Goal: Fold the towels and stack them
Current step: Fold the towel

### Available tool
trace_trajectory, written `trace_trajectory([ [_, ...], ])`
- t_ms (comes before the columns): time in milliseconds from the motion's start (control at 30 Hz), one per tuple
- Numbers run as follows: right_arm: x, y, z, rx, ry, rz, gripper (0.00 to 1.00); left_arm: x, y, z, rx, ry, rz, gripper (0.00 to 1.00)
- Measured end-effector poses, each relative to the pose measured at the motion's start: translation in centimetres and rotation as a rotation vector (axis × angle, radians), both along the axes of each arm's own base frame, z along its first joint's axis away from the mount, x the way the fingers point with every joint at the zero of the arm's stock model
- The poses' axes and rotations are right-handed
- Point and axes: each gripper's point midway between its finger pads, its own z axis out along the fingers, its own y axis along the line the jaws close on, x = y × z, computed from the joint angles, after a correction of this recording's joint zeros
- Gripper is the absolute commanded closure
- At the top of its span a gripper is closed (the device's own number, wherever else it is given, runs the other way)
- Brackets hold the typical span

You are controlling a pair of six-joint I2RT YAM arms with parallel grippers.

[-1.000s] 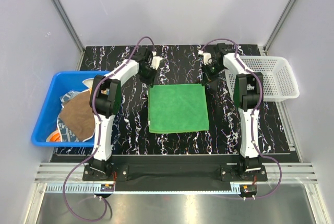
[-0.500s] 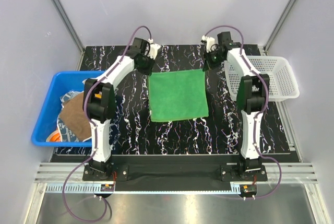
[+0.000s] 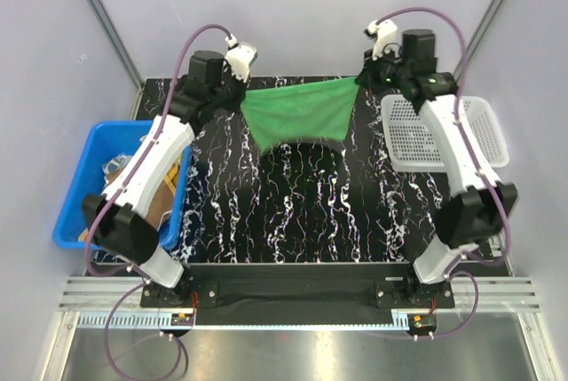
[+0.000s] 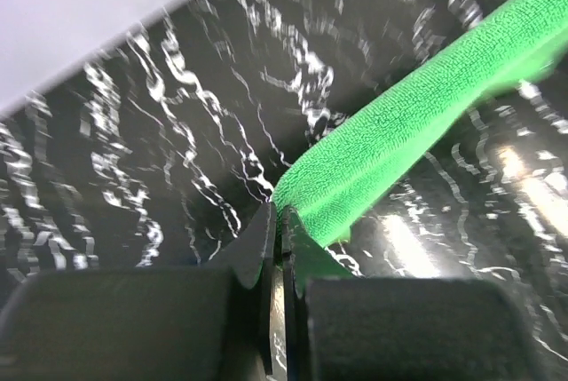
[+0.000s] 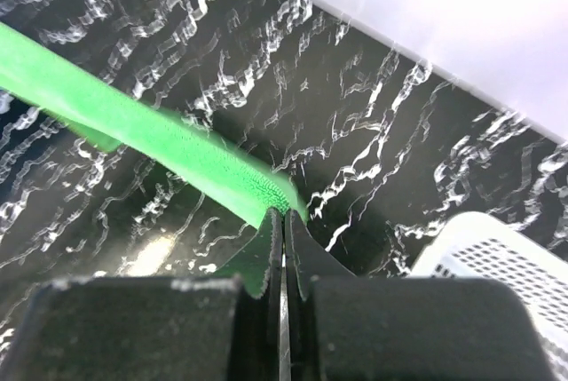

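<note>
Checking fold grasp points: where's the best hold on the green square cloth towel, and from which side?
By its two upper corners, one per gripper, each coming in from its own outer side. The green towel hangs stretched between the left gripper and the right gripper, each shut on a corner tip. The thin edge fits between the fingers, and the lower part hangs loose.

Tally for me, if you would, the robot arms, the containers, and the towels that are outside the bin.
Robot arms: 2 (left arm, right arm)
Containers: 2 (blue bin, white mesh basket)
Towels outside the bin: 1 (green towel, held up between both arms)
Total: 5
</note>
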Motion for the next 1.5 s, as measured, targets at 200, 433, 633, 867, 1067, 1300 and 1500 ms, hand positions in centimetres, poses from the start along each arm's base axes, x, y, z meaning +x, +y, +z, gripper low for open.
trace_trajectory([
  [200, -7.3, -1.0, 5.4, 0.036, -0.122, -0.015, 1.0, -6.5, -1.2, 5.7, -0.029, -0.132, -0.048, 1.0],
  [433, -14.0, -1.4, 5.9, 0.1, -0.101, -0.024, 1.0, -13.1, -1.5, 6.9, -0.059, -0.109, -0.095, 1.0],
  [633, -15.0, -0.9, 4.3, 0.137, -0.056, -0.025, 1.0, -14.1, -0.9, 5.2, -0.065, -0.074, -0.078, 1.0],
  [867, -7.6, 1.0, -6.6, 0.103, 0.155, -0.027, 1.0, -6.9, -0.5, -6.8, 0.051, 0.181, 0.012, 1.0],
  [1067, -0.8, 2.5, -19.0, 0.035, 0.367, -0.016, 1.0, 0.4, 1.1, -18.4, 0.101, 0.435, 0.071, 1.0],
  [1300, 6.6, 3.6, -23.7, -0.007, 0.336, 0.013, 1.0, 8.2, 2.7, -20.9, 0.104, 0.404, 0.1, 1.0],
  [1500, 9.5, 3.9, -21.9, -0.033, 0.225, 0.048, 1.0, 8.5, 2.7, -20.8, 0.11, 0.386, 0.078, 1.0],
])
